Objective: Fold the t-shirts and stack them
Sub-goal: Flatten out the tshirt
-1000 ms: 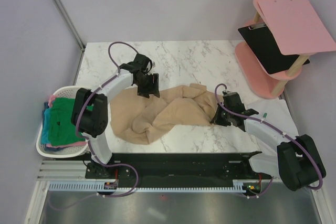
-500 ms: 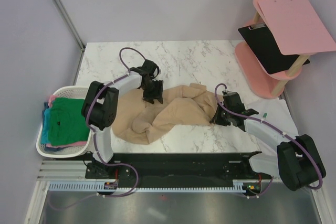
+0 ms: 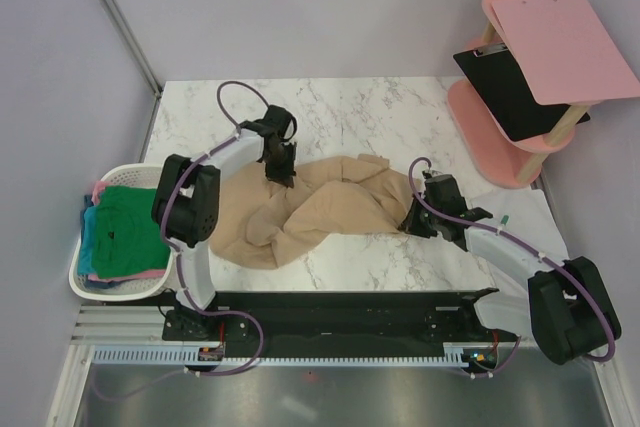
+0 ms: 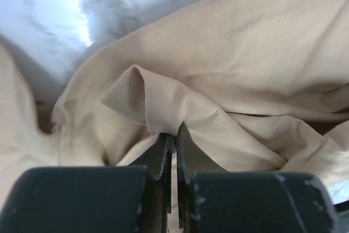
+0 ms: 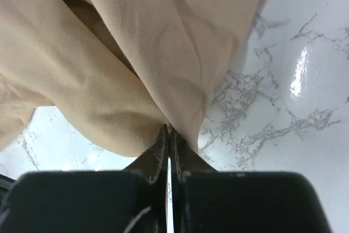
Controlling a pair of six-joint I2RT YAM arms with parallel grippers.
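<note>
Tan t-shirt (image 3: 310, 207) lies crumpled mid-table. Left gripper (image 4: 173, 135) pinches a fold at its far side; right gripper (image 5: 169, 135) pinches its right edge. White basket (image 3: 128, 169), left: green shirt (image 3: 125, 227) atop teal and pink ones. Marble table (image 3: 380, 127); lilac walls.

Cannot see how far the pinched fold of the tan t-shirt (image 4: 229, 69) reaches down between the pressed-together fingers (image 4: 158, 156) of the left end effector (image 4: 171, 140); beyond it, only a blurred glare of bench (image 4: 54, 15). Loses the same cloth at the frame edges left of and above the right end effector (image 5: 169, 135). From overhead, glimpses only slivers of teal t-shirt (image 3: 88, 247) and pink t-shirt (image 3: 150, 274) under the green t-shirt (image 3: 125, 222), far left of the left end effector.
</note>
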